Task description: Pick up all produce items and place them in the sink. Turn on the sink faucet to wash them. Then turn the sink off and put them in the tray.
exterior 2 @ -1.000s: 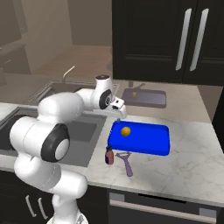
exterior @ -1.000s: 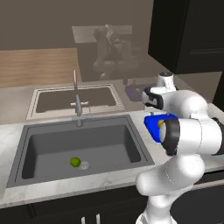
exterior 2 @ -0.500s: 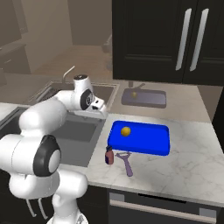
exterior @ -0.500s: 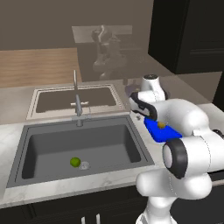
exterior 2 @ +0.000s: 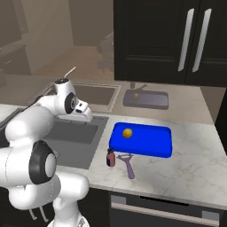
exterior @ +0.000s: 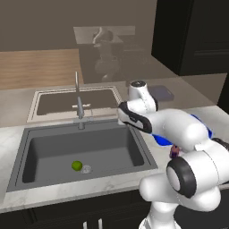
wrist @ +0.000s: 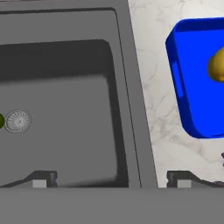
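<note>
Right base view: marble counter (exterior 2: 190,164) (dark cabinets (exterior 2: 177,40) behind).

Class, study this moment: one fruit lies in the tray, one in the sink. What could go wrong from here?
1. The green fruit lies beside the drain and may roll as the open gripper closes on it.
2. Lowering near the sink wall, the arm might clip the rim.
3. The yellow fruit sits loose in the tray; a bump could shift it.
</note>
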